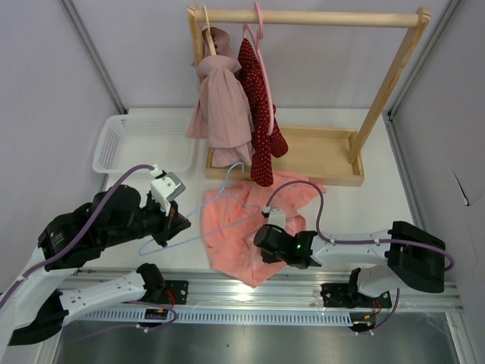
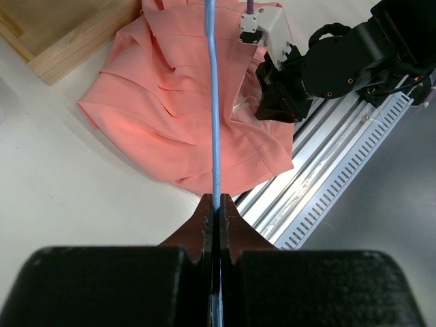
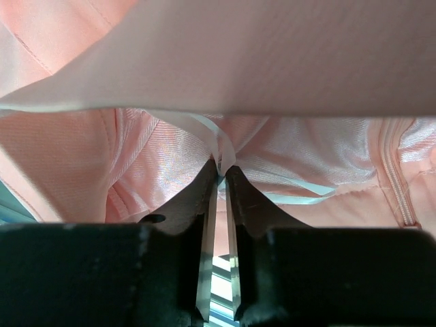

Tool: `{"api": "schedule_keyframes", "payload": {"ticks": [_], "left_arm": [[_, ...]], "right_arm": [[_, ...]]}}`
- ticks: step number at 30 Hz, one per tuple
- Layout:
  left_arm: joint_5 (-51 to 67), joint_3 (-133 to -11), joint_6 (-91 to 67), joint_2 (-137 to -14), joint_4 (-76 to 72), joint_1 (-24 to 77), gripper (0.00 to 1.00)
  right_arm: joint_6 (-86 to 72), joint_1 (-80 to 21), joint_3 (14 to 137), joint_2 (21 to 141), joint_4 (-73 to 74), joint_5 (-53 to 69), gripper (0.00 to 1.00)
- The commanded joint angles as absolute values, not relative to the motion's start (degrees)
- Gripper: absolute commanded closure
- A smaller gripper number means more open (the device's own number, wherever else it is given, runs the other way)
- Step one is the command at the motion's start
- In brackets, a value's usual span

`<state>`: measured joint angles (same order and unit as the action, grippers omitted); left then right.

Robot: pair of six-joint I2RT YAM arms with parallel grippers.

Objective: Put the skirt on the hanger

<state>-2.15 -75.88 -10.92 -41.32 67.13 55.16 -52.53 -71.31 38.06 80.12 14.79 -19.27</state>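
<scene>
- Skirt (image 1: 227, 250) lies crumpled on the surface (image 1: 364, 212), between both arms.
- Hanger (image 2: 213, 102) reaches across the skirt, its wire clamped in the left tool (image 2: 216, 208).
- Right tool (image 3: 221, 176) is nipped tight on the skirt's pale ribbon (image 3: 204, 129).

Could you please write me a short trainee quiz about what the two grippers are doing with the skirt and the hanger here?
1. True or false: the left gripper is shut on the light-blue hanger.
2. The right gripper pinches: A the white ribbon loop of the skirt; B the hanger; C nothing.
3. Fill in: the skirt lies on the ____, not on the wooden rack.
Key: 1 true; 2 A; 3 table.
</scene>
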Motion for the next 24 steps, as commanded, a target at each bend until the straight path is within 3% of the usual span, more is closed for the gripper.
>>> {"api": "schedule_keyframes", "payload": {"ticks": [1,24], "left_arm": [[1.4,-77.7,-9.5,-42.2,66.5,55.4,1.0],[10.4,-70.6,-9.9,-43.1,60.6,55.4,1.0]], "right_arm": [[-54.1,-71.6,38.1,77.4,15.6,-22.4,0.87],[-59.8,-69.3,32.2,60.8,25.7,-23.0,0.89]]}}
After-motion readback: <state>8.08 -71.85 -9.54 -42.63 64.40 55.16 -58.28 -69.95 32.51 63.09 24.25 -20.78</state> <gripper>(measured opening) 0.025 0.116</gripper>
